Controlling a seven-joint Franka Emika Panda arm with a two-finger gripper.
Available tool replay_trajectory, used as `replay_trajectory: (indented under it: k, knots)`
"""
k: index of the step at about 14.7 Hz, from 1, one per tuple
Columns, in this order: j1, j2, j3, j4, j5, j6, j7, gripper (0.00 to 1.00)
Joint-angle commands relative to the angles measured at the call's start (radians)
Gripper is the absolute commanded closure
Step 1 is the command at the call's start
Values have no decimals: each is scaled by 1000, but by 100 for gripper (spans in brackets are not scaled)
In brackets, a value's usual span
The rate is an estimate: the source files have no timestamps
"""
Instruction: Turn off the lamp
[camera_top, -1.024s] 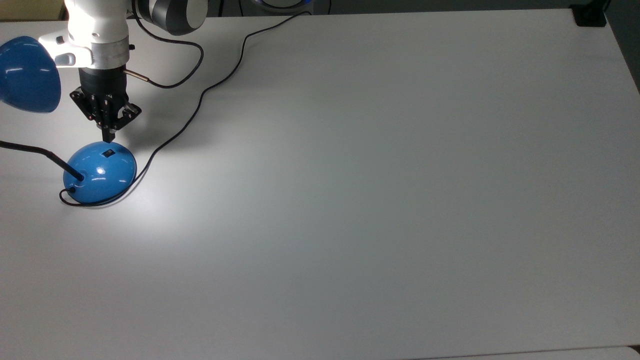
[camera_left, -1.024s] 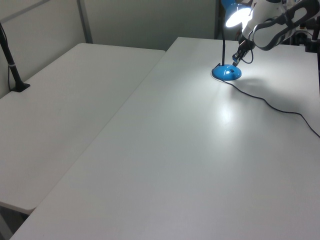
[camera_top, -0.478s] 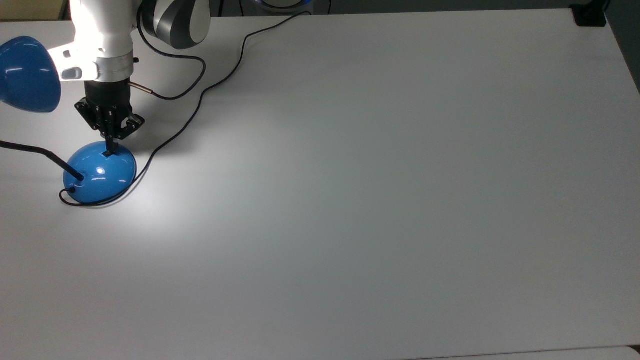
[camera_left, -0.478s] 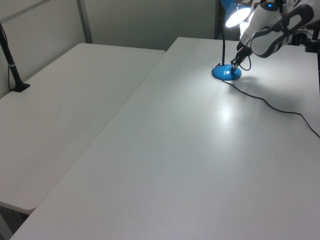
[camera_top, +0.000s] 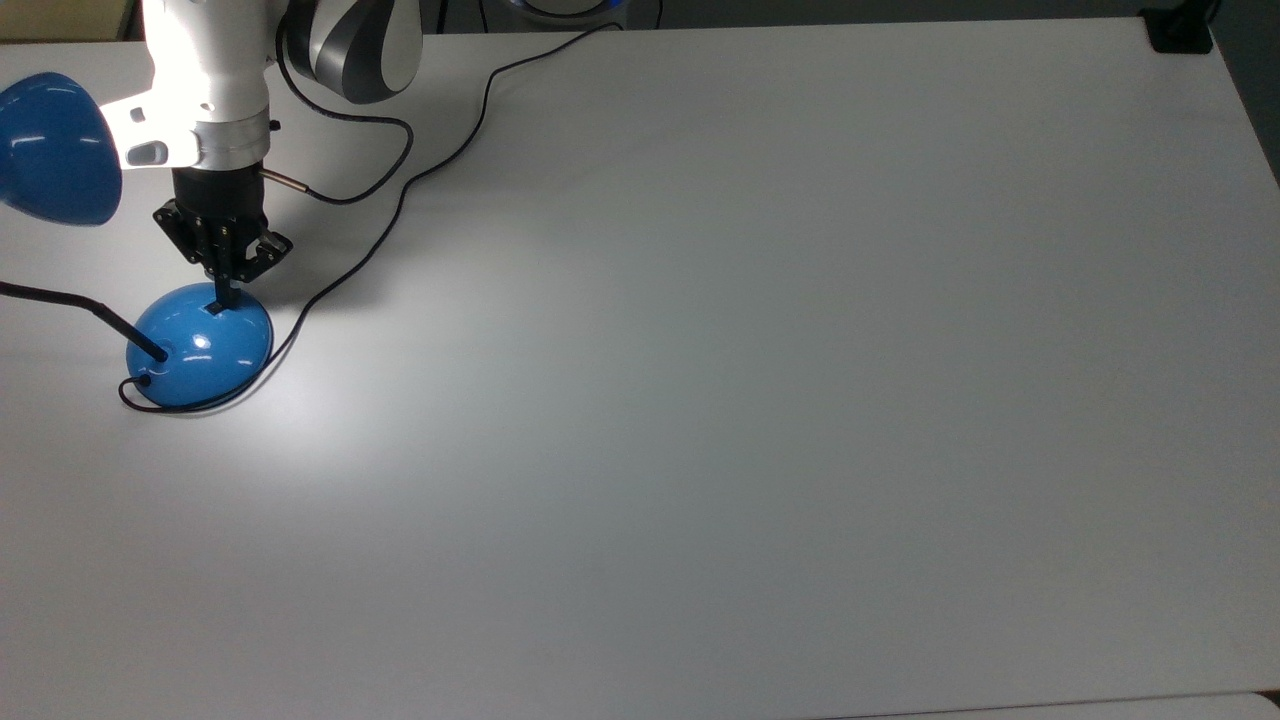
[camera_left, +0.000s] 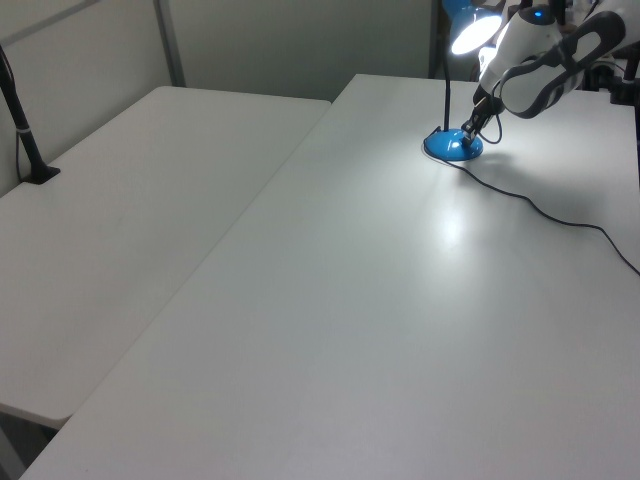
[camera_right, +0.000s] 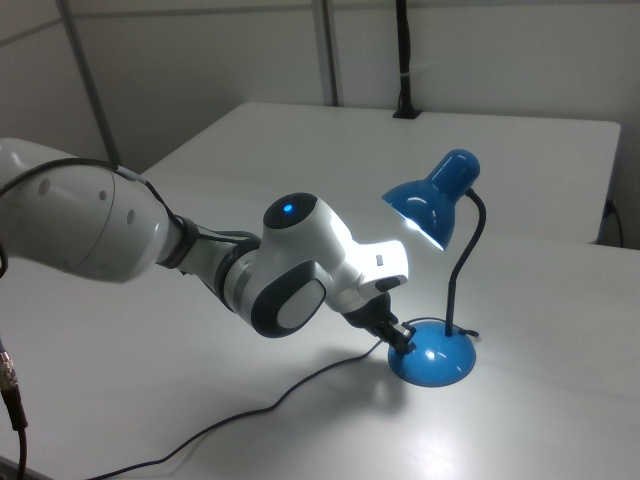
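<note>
Currently the glossy blue desk lamp (camera_top: 198, 345) stands at the left edge of the top view, its dome base on the white counter (camera_top: 760, 400) and its bulb lit in the right view. A black end effector (camera_top: 223, 296), fingers together, presses its tip on the base's upper side. One thin black cord (camera_top: 400, 200) curls from the base toward the frame's top, just beside the arm.

Lamp (camera_right: 434, 356) glossy blue on base and shade, thin neck black, cord (camera_top: 400, 200) black; shade glows white inside; hand (camera_top: 222, 290) black, arm (camera_right: 300, 265) white with grey joints and small blue light; surface (camera_top: 750, 400) plain light grey-white
</note>
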Motion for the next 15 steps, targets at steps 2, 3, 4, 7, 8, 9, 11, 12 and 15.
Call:
replay_trajectory:
  k: [2, 3, 4, 7, 8, 9, 11, 12, 15]
  knots:
    - [8, 26, -9, 8, -30, 18, 8, 100]
    - [6, 32, -9, 6, -31, 18, 8, 100]
    - [6, 31, -9, 5, -31, 16, 8, 100]
    - [1, 16, -9, 0, -32, 2, -8, 100]
    - [1, 0, -9, -3, -32, -7, -13, 100]
    - [1, -27, -9, -5, -32, -51, -15, 100]
    - [14, -95, -8, 0, -32, -213, -25, 100]
    - [18, -133, -3, 3, -34, -301, -30, 100]
    - [78, -216, 8, 38, -35, -563, -31, 83]
